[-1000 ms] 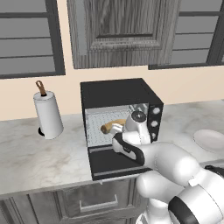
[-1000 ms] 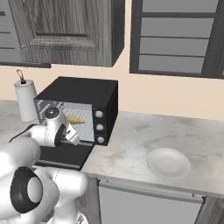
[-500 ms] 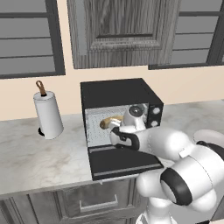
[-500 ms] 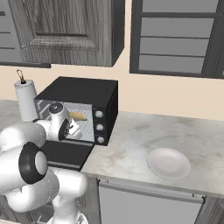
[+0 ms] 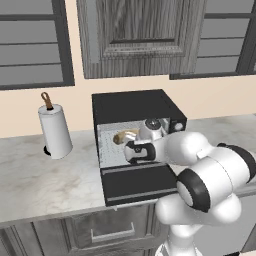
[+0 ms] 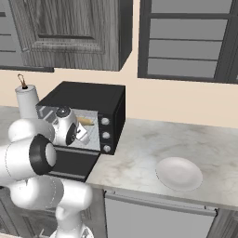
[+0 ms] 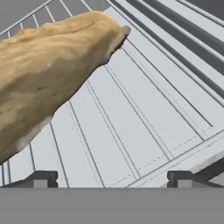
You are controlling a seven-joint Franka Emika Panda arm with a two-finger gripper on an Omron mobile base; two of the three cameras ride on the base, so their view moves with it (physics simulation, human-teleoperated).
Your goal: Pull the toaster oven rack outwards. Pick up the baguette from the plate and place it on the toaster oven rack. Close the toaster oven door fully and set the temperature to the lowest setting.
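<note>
Inside the oven, open tool (image 7: 109, 179) sits just below baguette (image 7: 48, 74).

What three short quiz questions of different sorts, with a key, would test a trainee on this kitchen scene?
1. True or false: the baguette lies on the rack.
2. The toaster oven door is: A open, B closed.
3. Fill in: the tool stands ____, holding nothing.

Key: 1 true. 2 A. 3 open. The plate on the counter is bare.
</note>
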